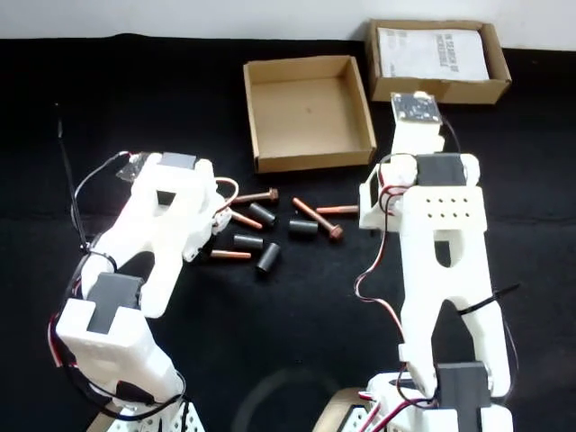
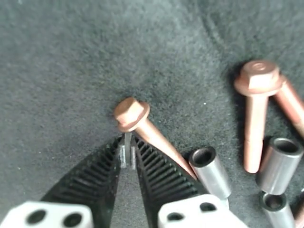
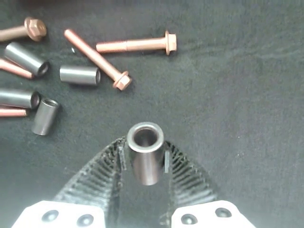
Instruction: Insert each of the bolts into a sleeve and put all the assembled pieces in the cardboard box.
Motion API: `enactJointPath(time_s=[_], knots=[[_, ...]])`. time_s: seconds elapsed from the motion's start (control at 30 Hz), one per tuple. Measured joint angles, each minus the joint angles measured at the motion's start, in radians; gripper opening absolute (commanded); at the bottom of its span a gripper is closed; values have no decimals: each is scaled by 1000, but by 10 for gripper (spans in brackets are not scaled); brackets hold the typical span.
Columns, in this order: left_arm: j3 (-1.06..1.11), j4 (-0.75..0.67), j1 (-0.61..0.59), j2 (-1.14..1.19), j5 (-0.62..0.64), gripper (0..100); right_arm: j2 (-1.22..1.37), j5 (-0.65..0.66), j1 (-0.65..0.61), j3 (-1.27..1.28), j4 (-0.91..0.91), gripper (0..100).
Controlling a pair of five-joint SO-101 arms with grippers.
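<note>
1. Right gripper (image 3: 144,156) clamps a sleeve (image 3: 147,170) over the mat (image 3: 237,95); a weak hold could tilt it.
2. Left gripper (image 2: 127,153), jaws together, sits beside a lying bolt (image 2: 151,135) and may push it away.

The desk (image 1: 297,346) is covered in black felt. At the desk's far right corner lies a shallow cardboard tray (image 1: 450,91) holding a white printed sheet (image 1: 432,52). A pale surface (image 1: 180,16) runs beyond the desk's far edge.

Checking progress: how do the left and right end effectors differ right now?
The right end effector grips a sleeve; the left end effector is shut, empty. The left's tips sit beside a bolt; the right's are over bare cloth. Both have black ribbed jaws.
</note>
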Motion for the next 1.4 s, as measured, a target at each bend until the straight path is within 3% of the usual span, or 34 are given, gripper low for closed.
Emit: enactJointPath(time_s=[0.23, 1.2, 1.4], knots=[[-3, 5, 2, -6, -2, 261, 0, 0, -44, 9, -12, 8], [-132, 25, 11, -6, -3, 263, 66, 0, -54, 12, -31, 8], [-18, -110, -5, -6, -3, 263, 66, 0, -54, 12, -31, 8]])
